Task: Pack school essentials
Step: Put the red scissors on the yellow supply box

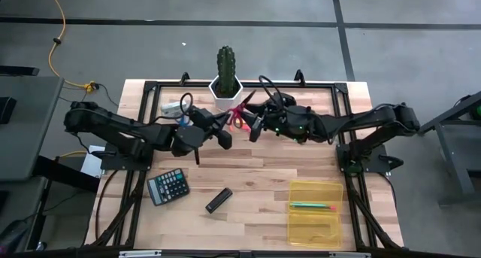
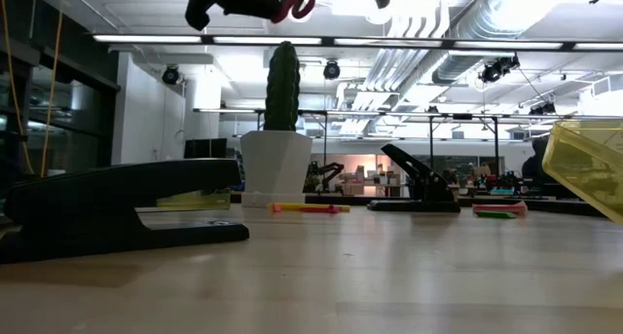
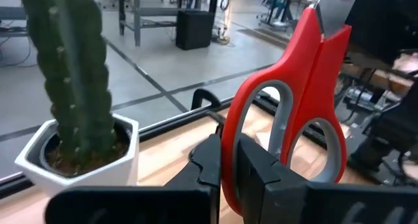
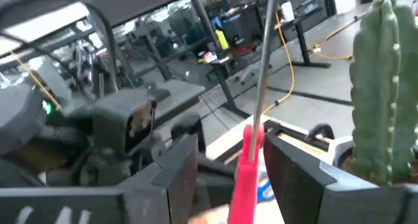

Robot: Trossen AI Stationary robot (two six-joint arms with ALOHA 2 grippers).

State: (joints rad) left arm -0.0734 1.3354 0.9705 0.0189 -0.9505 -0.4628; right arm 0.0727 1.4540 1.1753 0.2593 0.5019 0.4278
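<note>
Left gripper (image 3: pixel 228 178): pressed together, pinching red-handled metal scissors (image 3: pixel 294 100) at frame centre.
Right gripper (image 4: pixel 228 178): spread around the scissors' blades.

This is a robotics lab or workshop in a large open industrial hall, shown by the bare ducts (image 2: pixel 487 22) and strip lights (image 2: pixel 292 39) at the top of the low view, workbenches (image 2: pixel 467 183) across its middle, and the grey concrete floor (image 1: pixel 413 62) around the wooden table (image 1: pixel 255 175).
</note>
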